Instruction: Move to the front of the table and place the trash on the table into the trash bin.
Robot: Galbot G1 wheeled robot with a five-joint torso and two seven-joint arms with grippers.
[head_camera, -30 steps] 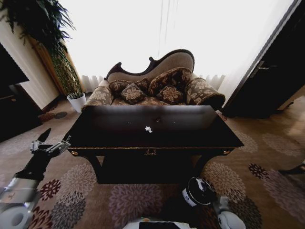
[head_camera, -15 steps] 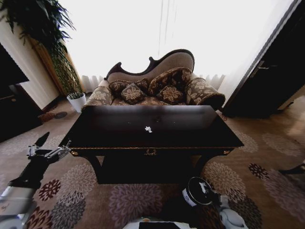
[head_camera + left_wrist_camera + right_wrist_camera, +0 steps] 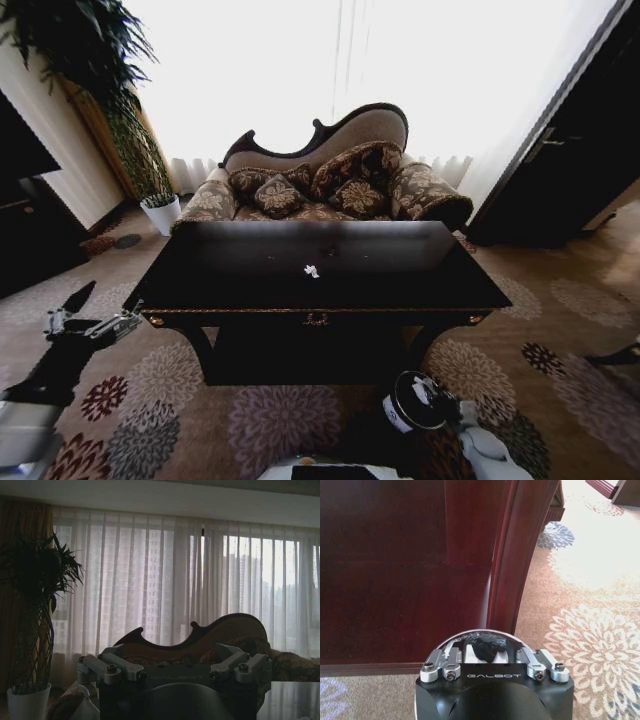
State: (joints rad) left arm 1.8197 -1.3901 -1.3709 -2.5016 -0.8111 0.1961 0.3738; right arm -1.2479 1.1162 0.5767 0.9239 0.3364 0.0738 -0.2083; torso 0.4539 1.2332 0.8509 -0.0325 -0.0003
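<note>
The trash on view, one white crumpled scrap (image 3: 312,270), lies where it lay a second ago: near the middle of the table (image 3: 240,262), a little toward the front edge and above the gold ornament. It is too small to give a long axis or a heading. The table's own long axis runs left to right across the head view, its front edge facing the robot. The trash bin (image 3: 412,400) sits low before that edge, toward the right front leg, mouth tipped up. The right gripper (image 3: 492,652) is at its rim, and I cannot tell whether it grips. What has changed is the right gripper, which has sunk lower. I judge the scrap is yet to be picked up
</note>
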